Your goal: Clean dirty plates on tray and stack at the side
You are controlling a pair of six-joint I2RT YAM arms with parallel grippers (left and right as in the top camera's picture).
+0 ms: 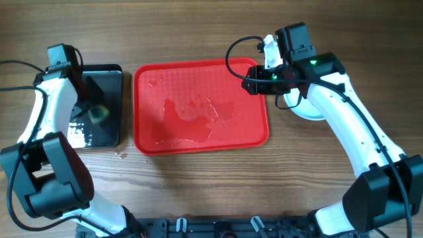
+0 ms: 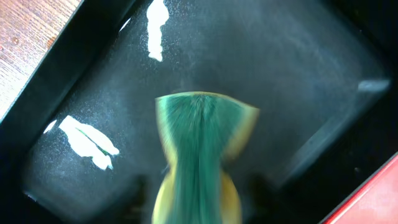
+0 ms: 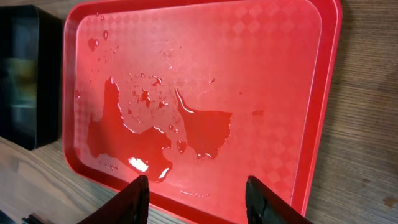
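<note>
The red tray (image 1: 149, 135) lies in the middle of the table with no plates on it, only puddles and drops of water (image 3: 205, 130). A pale plate (image 1: 305, 112) shows at the tray's right, mostly hidden under my right arm; I cannot tell how many are stacked there. My right gripper (image 1: 253, 79) hovers over the tray's far right corner, and in the right wrist view (image 3: 199, 202) it is open and empty. My left gripper (image 1: 96, 109) is letting go of a green and yellow sponge (image 2: 199, 143) over the black tray (image 2: 298, 74).
The small glossy black tray (image 1: 114, 76) sits left of the red tray, with white glare patches on its wet floor. Bare wooden table surrounds both trays. A few drops lie on the wood near the red tray's front left corner (image 1: 121, 155).
</note>
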